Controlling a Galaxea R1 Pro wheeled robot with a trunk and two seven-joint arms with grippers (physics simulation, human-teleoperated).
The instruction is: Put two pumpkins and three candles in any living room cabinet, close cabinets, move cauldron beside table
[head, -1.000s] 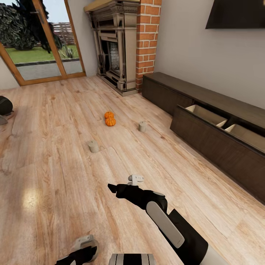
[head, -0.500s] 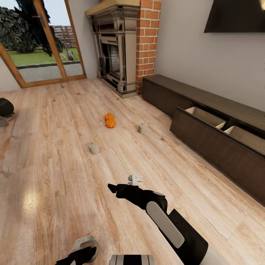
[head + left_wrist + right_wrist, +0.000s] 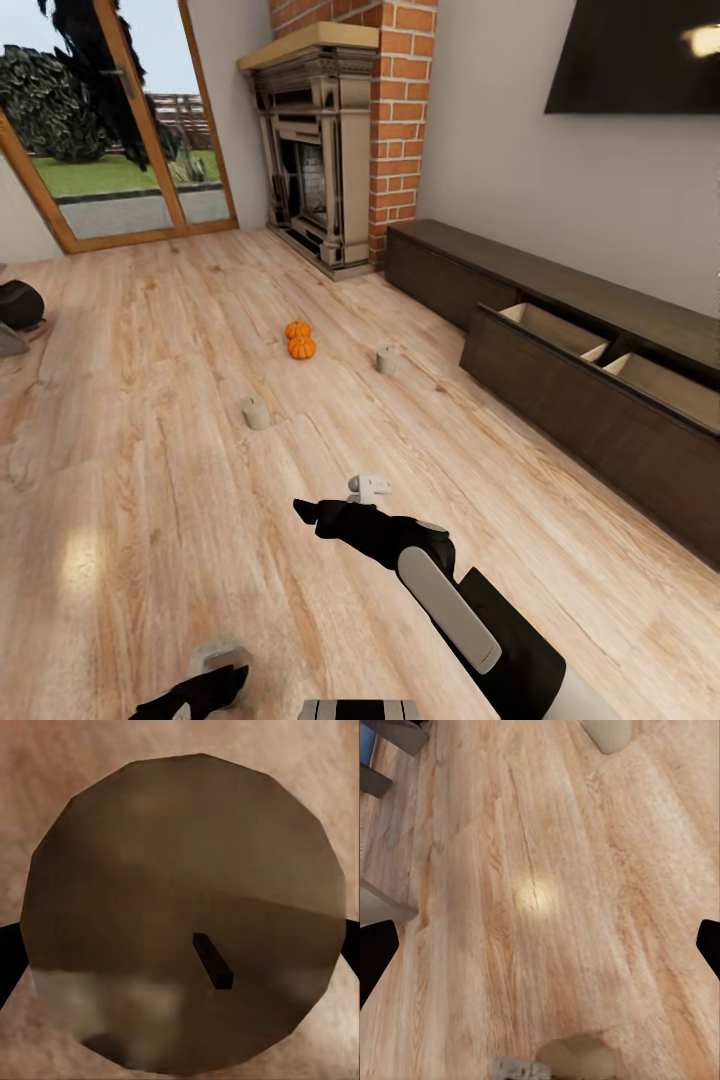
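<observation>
- Head view: a pale wood-plank floor (image 3: 150, 420) with visible grain runs back to a carved stone-coloured fireplace (image 3: 315, 150) beside a red brick column (image 3: 400, 120).
- Along the grey wall stands the cabinet (image 3: 560, 360), long, low and dark brown with wood grain. Its near front is pulled out, showing two pale beige compartments; the far front sits flush.
- Two small ribbed orange pumpkins (image 3: 300, 340) lie touching each other on the floor, well apart from the cabinet.
- A short beige cylindrical candle (image 3: 386, 360) stands between the pumpkins and the cabinet; a second candle (image 3: 255, 412) stands nearer the robot, to the left.
- A dark rounded object (image 3: 20, 305) sits at the left edge; I cannot tell what it is.
- The right gripper (image 3: 330, 505), black with a white part on top, hangs over bare floor; whether it is released or clenched cannot be told here.
- The left gripper (image 3: 215, 670) is low at the bottom edge, just at a pale round candle top.
- Left wrist view: a faceted round brownish candle top (image 3: 180, 915) with a short dark wick (image 3: 214, 960) lies very close between black fingertips (image 3: 9, 952); I cannot tell whether they grasp it.
- Right wrist view: glossy planks with a light glare; black fingertips (image 3: 376, 952) stand wide apart at both edges, so this gripper is released and holds nothing.
</observation>
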